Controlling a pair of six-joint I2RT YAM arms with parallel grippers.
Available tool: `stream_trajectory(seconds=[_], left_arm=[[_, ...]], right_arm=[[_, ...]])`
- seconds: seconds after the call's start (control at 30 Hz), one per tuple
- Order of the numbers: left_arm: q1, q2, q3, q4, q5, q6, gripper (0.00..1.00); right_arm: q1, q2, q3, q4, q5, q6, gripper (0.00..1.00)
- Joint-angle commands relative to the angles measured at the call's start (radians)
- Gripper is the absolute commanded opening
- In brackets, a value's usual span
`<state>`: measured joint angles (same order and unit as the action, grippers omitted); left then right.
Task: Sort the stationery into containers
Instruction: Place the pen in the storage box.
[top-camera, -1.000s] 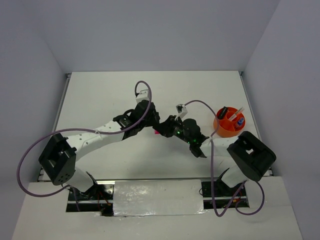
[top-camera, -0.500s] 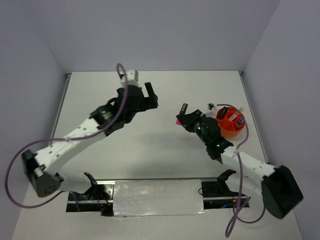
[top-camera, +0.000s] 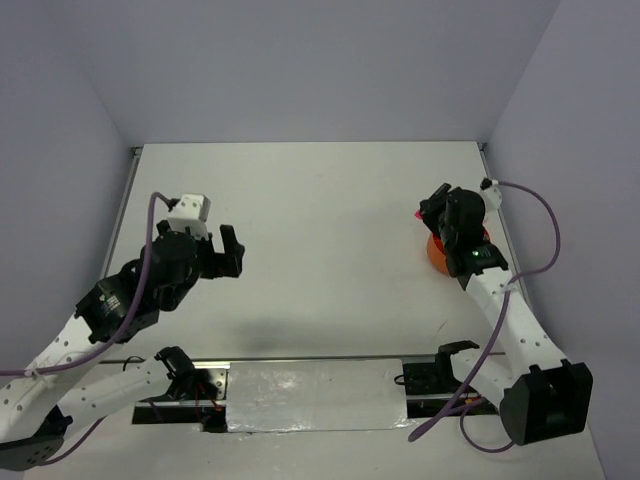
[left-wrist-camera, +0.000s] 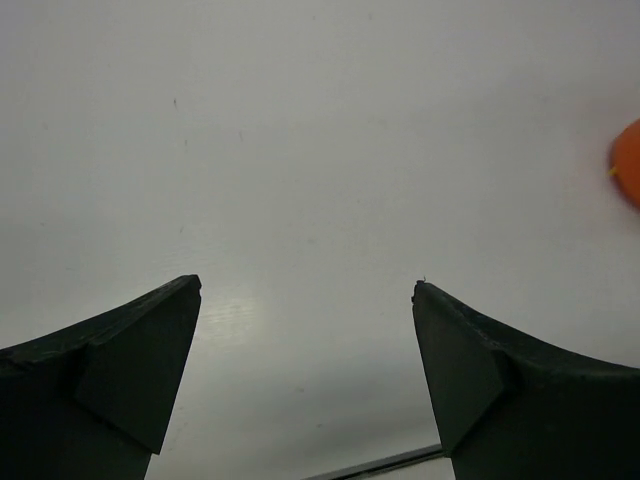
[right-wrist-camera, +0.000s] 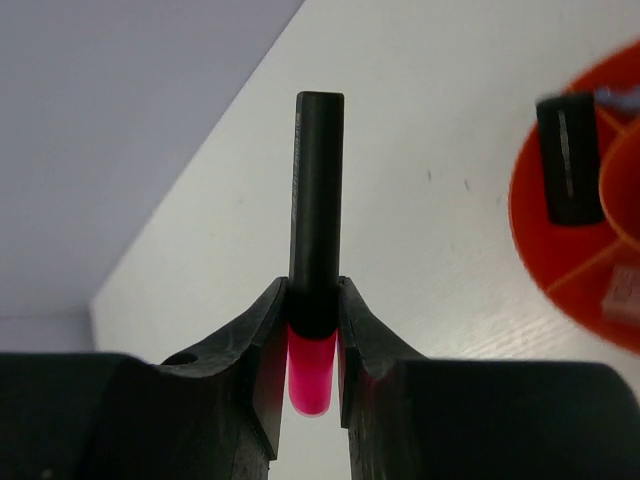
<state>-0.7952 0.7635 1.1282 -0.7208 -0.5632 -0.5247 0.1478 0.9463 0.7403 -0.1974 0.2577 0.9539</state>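
A black highlighter (right-wrist-camera: 317, 190) with a pink cap (right-wrist-camera: 311, 365) is clamped in my right gripper (right-wrist-camera: 313, 290), its black end pointing away from the wrist. From above, the right gripper (top-camera: 432, 208) hangs over the orange bowl (top-camera: 437, 254), and the pink cap (top-camera: 418, 214) pokes out to the left. In the right wrist view the orange bowl (right-wrist-camera: 560, 250) lies to the right, with a black item (right-wrist-camera: 568, 155) in one compartment. My left gripper (left-wrist-camera: 308, 285) is open and empty over bare table, at the near left (top-camera: 228, 255).
The right arm (top-camera: 490, 285) covers most of the bowl from above. The bowl's rim (left-wrist-camera: 628, 160) shows at the right edge of the left wrist view. Side walls close the table in left and right; the arm bases sit along the near edge.
The grippers were together at mid-table. The left one has let go, opened wide and pulled back to the near left. The right one has carried the highlighter rightward to the bowl.
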Motion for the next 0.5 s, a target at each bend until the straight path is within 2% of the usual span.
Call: stream_trajectory(seconds=[0.0, 0.07, 0.17, 0.3, 0.37, 0.47], left_arm=[[0.002, -0.094, -0.089, -0.046, 0.052, 0.114, 0.99], [0.002, -0.163, -0.163, -0.005, 0.055, 0.130, 0.99], [0.002, -0.210, -0.249, 0.058, 0.068, 0.138, 0.99], [0.004, -0.216, -0.300, 0.098, 0.068, 0.143, 0.99], [0.007, -0.198, -0.300, 0.095, 0.053, 0.137, 0.99], [0.008, -0.188, -0.303, 0.090, 0.074, 0.135, 0.99]], right_arm=[[-0.005, 0.061, 0.107, -0.007, 0.014, -0.361, 0.00], [-0.030, 0.071, 0.090, 0.019, -0.017, -0.478, 0.00], [-0.040, 0.065, 0.090, -0.017, -0.037, -0.486, 0.00], [-0.065, 0.005, 0.021, -0.033, -0.125, -0.228, 0.00], [-0.063, -0.012, 0.007, -0.056, -0.112, -0.125, 0.00], [-0.063, -0.015, 0.011, -0.027, -0.068, -0.193, 0.00]])
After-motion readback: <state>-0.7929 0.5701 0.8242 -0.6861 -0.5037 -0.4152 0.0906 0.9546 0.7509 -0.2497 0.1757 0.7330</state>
